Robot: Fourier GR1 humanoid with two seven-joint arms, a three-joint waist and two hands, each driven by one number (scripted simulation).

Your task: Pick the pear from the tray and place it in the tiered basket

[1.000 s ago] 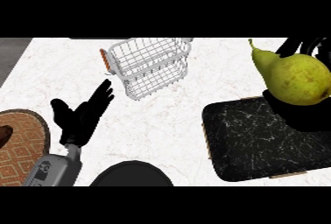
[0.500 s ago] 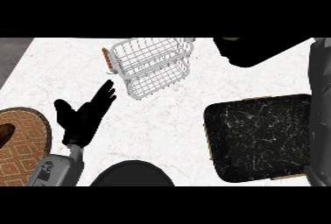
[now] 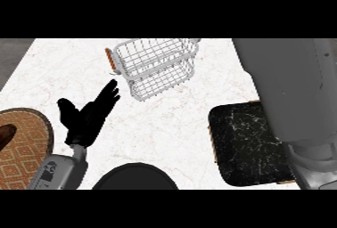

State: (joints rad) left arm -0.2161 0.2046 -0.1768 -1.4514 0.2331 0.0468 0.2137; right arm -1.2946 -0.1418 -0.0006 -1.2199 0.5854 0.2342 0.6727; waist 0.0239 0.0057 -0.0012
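I saw my right forearm (image 3: 296,102) rising over the tray (image 3: 247,144), its hand and the pear hidden, the tiered basket (image 3: 154,64) top-centre, left hand (image 3: 89,116) open.

I see a white wire basket (image 3: 157,67), thin metal-looking mesh, on a pale marble-veined counter (image 3: 178,129) with a smooth finish. The tray (image 3: 247,144) looks like dark, white-veined stone, and my right forearm (image 3: 296,98) is smooth matt grey.

White wire tiered basket (image 3: 158,67), black marbled tray (image 3: 247,144), white veined counter (image 3: 171,129), black left hand (image 3: 89,116)
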